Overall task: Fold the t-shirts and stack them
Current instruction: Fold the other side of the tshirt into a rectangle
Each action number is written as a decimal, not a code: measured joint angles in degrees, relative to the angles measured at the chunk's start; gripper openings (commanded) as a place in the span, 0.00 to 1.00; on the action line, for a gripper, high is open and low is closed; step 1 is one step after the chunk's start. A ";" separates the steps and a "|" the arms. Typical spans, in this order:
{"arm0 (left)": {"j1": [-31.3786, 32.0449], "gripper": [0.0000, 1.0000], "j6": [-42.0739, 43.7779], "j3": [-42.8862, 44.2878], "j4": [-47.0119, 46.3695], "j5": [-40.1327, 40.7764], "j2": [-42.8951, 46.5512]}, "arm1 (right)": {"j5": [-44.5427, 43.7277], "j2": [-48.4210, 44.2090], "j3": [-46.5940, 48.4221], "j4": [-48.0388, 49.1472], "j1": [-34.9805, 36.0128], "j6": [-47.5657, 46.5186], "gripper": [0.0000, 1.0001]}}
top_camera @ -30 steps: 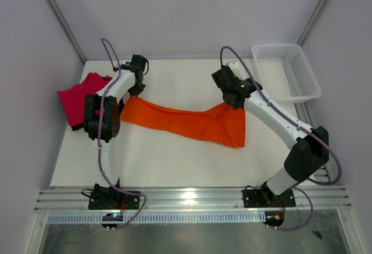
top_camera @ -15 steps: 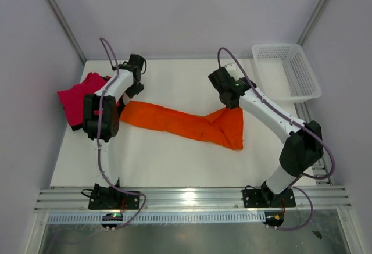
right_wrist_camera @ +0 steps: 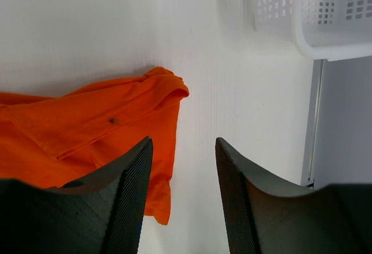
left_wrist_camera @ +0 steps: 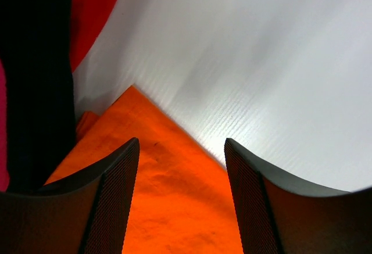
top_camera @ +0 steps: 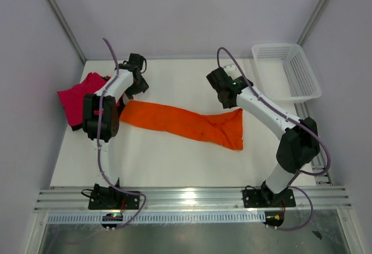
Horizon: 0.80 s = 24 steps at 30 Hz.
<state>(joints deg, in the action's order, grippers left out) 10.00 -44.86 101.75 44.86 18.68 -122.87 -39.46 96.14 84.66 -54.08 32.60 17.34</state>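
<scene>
Two robot arms hover over the orange t-shirt (top_camera: 186, 123), which lies stretched in a long, narrow band across the middle of the table (top_camera: 174, 161). The left gripper (left_wrist_camera: 181, 143) hangs above the band's left end and the right gripper (right_wrist_camera: 183, 140) above its right end, both with jaws spread and nothing between them. The fold looks partly done. The next move likely calls for fresh grips to bring the band over on itself. A magenta-pink t-shirt (top_camera: 75, 100), with a black t-shirt (top_camera: 74, 128) beneath it, lies folded at the left edge, crowding the left arm. A white mesh basket (top_camera: 308, 94) sits at the far right corner, out of the way.
</scene>
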 measured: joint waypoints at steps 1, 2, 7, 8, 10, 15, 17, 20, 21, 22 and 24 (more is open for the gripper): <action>-0.02 0.63 0.26 0.00 -0.04 -0.59 0.04 | 0.61 0.00 0.00 0.02 0.02 0.00 0.52; -0.02 0.63 0.44 0.00 -0.04 -1.16 0.13 | 1.44 -0.09 0.00 0.04 0.02 -0.02 0.52; -0.02 0.63 1.18 0.00 0.02 -5.20 2.71 | 11.41 -4.63 -3.43 4.07 0.63 -0.83 0.52; 0.00 0.63 1.33 0.00 0.02 -5.95 3.58 | 13.92 -6.27 -4.37 4.85 1.18 -0.92 0.52; 0.00 0.63 1.46 0.00 0.02 -7.63 5.88 | 18.71 -9.27 -5.66 7.41 2.75 -0.96 0.52; 0.00 0.63 1.66 0.07 0.52 -10.05 10.73 | 25.42 -10.08 -5.75 11.61 6.84 -0.68 0.52; 0.00 0.63 1.81 0.07 0.90 -10.36 12.17 | 26.10 -8.87 -5.75 11.82 8.44 -0.20 0.52; 0.00 0.63 2.29 0.07 1.33 -10.38 15.74 | 26.05 -5.73 -5.79 11.67 10.58 2.21 0.52; 0.00 0.64 2.43 -0.02 1.29 -10.56 16.81 | 25.86 -4.90 -5.75 11.34 10.73 3.28 0.52; 0.00 0.64 2.60 -0.28 1.33 -11.08 17.86 | 25.55 -4.13 -5.55 10.91 10.78 4.42 0.52; 0.00 0.64 2.97 -0.85 1.27 -12.02 20.41 | 24.94 -2.25 -5.18 10.47 10.78 6.60 0.52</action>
<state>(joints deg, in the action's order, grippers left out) 10.00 -41.89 100.90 46.13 6.66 -102.45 -14.52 93.89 79.48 -43.62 43.38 23.94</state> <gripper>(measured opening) 0.633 0.517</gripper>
